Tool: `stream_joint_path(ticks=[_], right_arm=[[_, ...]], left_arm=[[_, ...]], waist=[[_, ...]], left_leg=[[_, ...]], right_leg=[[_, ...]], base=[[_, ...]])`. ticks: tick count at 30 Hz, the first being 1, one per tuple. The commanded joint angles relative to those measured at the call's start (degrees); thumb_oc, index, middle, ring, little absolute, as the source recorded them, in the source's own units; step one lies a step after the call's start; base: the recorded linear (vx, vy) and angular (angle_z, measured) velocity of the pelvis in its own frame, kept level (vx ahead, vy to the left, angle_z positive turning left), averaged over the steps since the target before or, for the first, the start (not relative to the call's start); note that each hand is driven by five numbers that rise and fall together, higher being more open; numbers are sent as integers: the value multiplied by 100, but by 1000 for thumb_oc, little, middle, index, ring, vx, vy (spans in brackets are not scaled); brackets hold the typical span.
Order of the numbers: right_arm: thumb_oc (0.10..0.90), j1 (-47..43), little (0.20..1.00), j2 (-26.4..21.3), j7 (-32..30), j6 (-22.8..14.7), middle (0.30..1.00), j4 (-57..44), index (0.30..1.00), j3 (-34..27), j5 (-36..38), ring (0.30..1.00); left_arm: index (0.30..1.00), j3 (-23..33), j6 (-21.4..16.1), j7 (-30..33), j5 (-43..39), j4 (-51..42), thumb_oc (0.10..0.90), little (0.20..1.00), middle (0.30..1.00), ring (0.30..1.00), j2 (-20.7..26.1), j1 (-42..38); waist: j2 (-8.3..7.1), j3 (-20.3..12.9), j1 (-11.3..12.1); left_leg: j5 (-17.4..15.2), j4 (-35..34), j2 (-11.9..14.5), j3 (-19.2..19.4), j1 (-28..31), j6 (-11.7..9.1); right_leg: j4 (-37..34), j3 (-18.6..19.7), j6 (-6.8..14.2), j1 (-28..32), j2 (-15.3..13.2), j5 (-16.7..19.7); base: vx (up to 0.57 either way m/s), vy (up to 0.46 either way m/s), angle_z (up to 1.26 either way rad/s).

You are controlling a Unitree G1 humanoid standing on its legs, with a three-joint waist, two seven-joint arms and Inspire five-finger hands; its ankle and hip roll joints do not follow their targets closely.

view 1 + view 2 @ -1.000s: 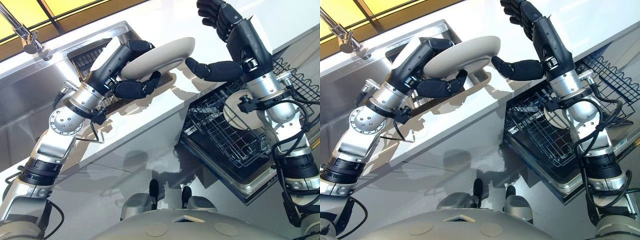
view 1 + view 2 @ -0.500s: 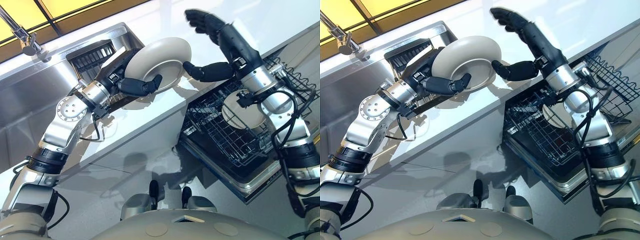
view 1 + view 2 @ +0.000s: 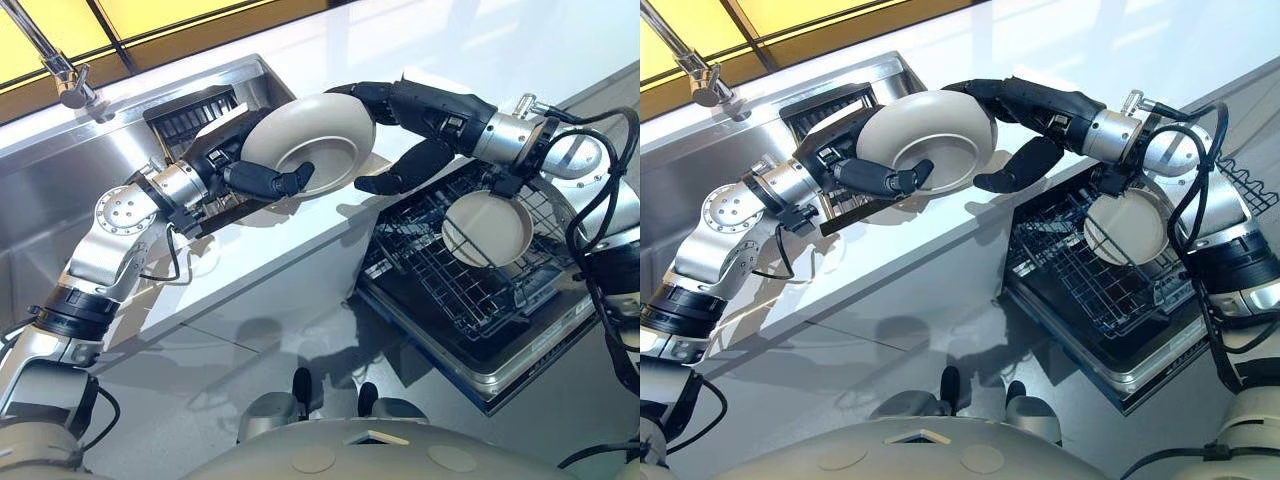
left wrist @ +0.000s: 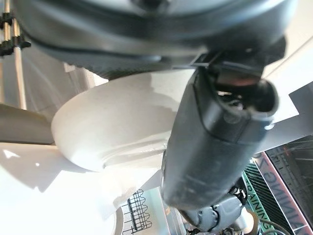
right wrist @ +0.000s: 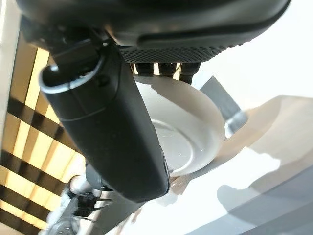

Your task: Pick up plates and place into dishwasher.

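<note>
Progress: approx. halfway through a handover, judging by positions. One plate (image 3: 488,229) already stands in the dishwasher rack (image 3: 450,280), on edge betw. the wires, so at least 1 done. Second plate (image 3: 308,144) is in the air above the counter (image 3: 300,240), near the sink (image 3: 80,180) end, not yet in the rack.

Left robot hand (image 3: 262,178): grasping the 2nd plate, thumb across its underside, fingers behind the rim. Left wrist view confirms the thumb pressed on the plate's pale bottom.

Right robot hand (image 3: 395,130): fingers reach over the plate's far rim, thumb spread below and apart from it. Looks relaxed, not clamped; right wrist view shows the plate (image 5: 181,132) just past the fingers. Contact w/ rim: cannot tell for sure.

Left to do (est.): right robot hand closes on plate, left lets go, carry to rack, slot beside the first.

Plate appearance: round, cream/off-white, glossy, shallow w/ raised foot ring underneath. Tilted, underside facing the room. No chips or food seen. Prob. slick to grip.
</note>
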Motion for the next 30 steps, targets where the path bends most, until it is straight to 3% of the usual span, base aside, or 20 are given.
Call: stream_joint_path(ticks=[1,12,15,16,30], right_arm=[[800,-548,900,495,389,-133,900,-258,900,514,1072,900],[800,-434,900,1361,-45,249,900,-184,900,187,1960,900],[353,-382,453,1573,-216,358,516,-157,516,112,2148,516],[108,-345,208,1659,-338,355,307,-161,307,74,2122,307],[100,-231,200,1732,-789,176,300,50,300,-29,1627,300]], left_arm=[[300,-416,-493,61,-372,230,100,200,300,300,-138,-987],[300,-347,-349,147,-60,575,100,200,300,300,-504,-936],[300,-355,-346,183,72,662,100,200,300,300,-612,-913],[300,-368,-334,171,56,699,100,200,300,300,-642,-920],[300,-327,-382,459,46,766,100,200,300,300,-802,-918]], waist=[[50,-837,172],[68,-846,263],[70,-841,271],[71,-839,274],[94,-803,222]], left_leg=[[-740,5,10,151,104,-202],[-730,5,28,152,104,-200],[-724,5,38,156,117,-196],[-724,8,40,157,119,-199],[-704,39,77,150,141,-228]], right_leg=[[574,-256,112,-249,256,-781],[488,-308,100,-205,260,-757],[486,-318,89,-194,264,-753],[478,-326,90,-189,265,-750],[545,-298,32,-170,299,-796]], base=[[0,0,0],[6,-2,2],[11,-6,0],[31,-19,0],[2,-2,1]])
